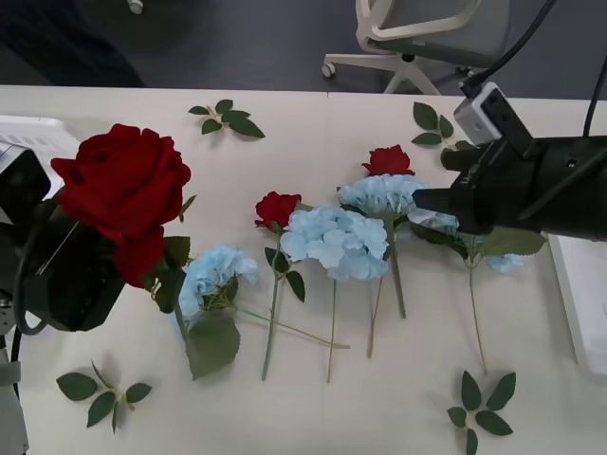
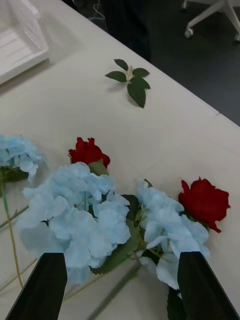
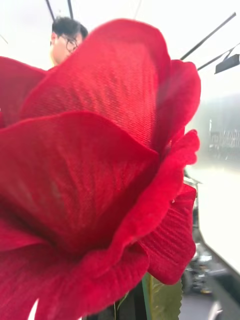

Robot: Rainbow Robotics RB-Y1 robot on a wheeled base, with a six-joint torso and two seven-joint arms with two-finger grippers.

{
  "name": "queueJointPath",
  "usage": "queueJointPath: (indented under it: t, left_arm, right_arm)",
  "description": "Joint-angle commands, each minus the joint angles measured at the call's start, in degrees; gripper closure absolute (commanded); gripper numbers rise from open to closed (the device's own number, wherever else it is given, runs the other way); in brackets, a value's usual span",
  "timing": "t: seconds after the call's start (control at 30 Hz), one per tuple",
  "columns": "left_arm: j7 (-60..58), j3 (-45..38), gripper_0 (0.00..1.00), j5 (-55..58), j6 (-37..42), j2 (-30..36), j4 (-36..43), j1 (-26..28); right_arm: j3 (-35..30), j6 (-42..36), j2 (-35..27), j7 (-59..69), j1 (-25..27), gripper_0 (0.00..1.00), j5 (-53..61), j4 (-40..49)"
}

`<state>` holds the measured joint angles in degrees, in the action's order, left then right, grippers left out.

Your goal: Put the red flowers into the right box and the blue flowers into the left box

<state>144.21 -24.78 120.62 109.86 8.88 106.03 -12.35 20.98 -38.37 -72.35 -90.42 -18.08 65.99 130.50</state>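
My left gripper (image 1: 95,268) holds a red flower (image 1: 123,180) lifted well above the table at the left; its bloom (image 3: 100,170) sits right in front of the left wrist camera and hides the fingers. Two more red flowers (image 1: 277,209) (image 1: 387,160) lie mid-table among several blue flowers (image 1: 334,240) (image 1: 383,194) (image 1: 214,275). My right gripper (image 1: 424,202) (image 2: 120,285) hovers open high above two blue flowers (image 2: 80,220) (image 2: 165,225), with red flowers (image 2: 89,151) (image 2: 204,202) beyond them. The left box (image 1: 28,133) (image 2: 20,50) is at the far left. The right box (image 1: 580,294) sits at the right edge.
Loose green leaf sprigs lie at the back (image 1: 226,119) (image 1: 432,123) and near the front edge (image 1: 100,393) (image 1: 481,408). Long green stems (image 1: 273,322) trail toward the front. An office chair (image 1: 427,33) stands beyond the table's far edge.
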Motion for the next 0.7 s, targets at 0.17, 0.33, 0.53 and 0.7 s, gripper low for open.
queueJointPath:
  t: [0.17, 0.33, 0.53, 0.7]
  left_arm:
    - [10.79, 0.7, 1.0, 1.11, 0.14, 0.44, 1.19, 0.13]
    - [10.79, 2.19, 1.0, 0.84, 0.14, 0.44, 1.28, -0.31]
    - [10.79, 2.37, 1.0, -2.5, 0.14, -2.99, 1.28, -3.12]
    - [10.79, 2.02, 1.0, -8.3, 0.14, -7.3, 1.19, -5.49]
  right_arm:
    - [14.08, 20.0, -8.07, -4.85, -3.37, 0.34, -0.6, -0.07]
    - [20.32, 28.43, -11.41, -5.11, -3.37, 0.35, -0.69, 2.04]
    - [28.67, 39.77, -15.01, -6.34, -3.28, 0.34, -2.53, 4.94]
    - [35.0, 44.52, -16.15, -7.31, -3.37, 0.34, -3.94, 6.7]
